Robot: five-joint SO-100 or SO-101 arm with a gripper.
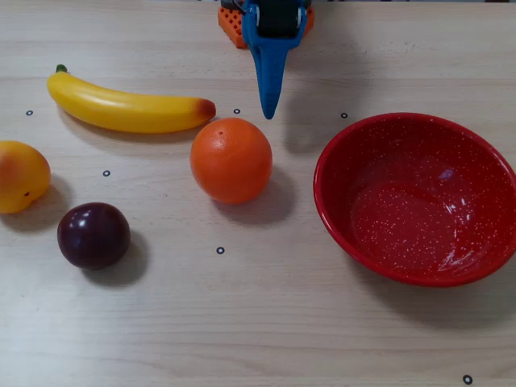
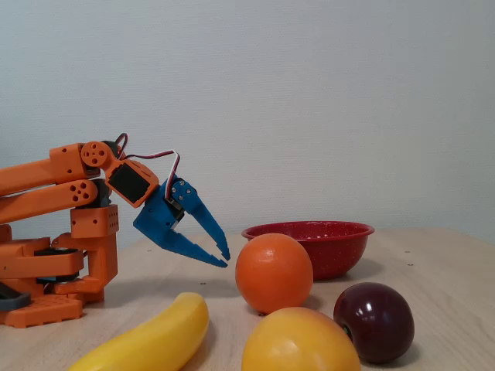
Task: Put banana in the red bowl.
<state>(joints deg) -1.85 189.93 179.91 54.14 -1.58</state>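
Plastic gloss marks the one banana (image 1: 129, 109), a long, curved yellow piece with a small green stem tip at its left end and a reddish-brown right end in the overhead view; it lies flat on the pale wood-grain table (image 1: 266, 322), at upper left, apart from everything else, with its brown end near the orange (image 1: 231, 160) but not touching. In the fixed view the banana (image 2: 155, 340) sits low in the foreground, left of the other fruit. There is one red bowl (image 1: 379, 145), round, wide and shiny, its enamel dotted with fine white speckles and empty inside; it stands at the right of the overhead view, well apart from the banana, with the orange between them. The orange is a single matte, finely dimpled sphere. One dark purple plum (image 1: 93, 235), smooth and glossy, rests at lower left, and one yellow-orange rounded fruit (image 1: 20, 176) sits at the left edge beside it. That makes four fruits and one bowl. The single arm (image 2: 54, 185) is built of blocky orange plastic segments, ending in a blue gripper (image 2: 225, 258) with two tapered, pointed fingers. The fixed view shows the jaws parted with only a small gap at the tips, grasping nothing, raised above the table behind the orange; overhead, the gripper (image 1: 268, 109) points down the frame between banana and bowl. Small black ring marks dot the table.
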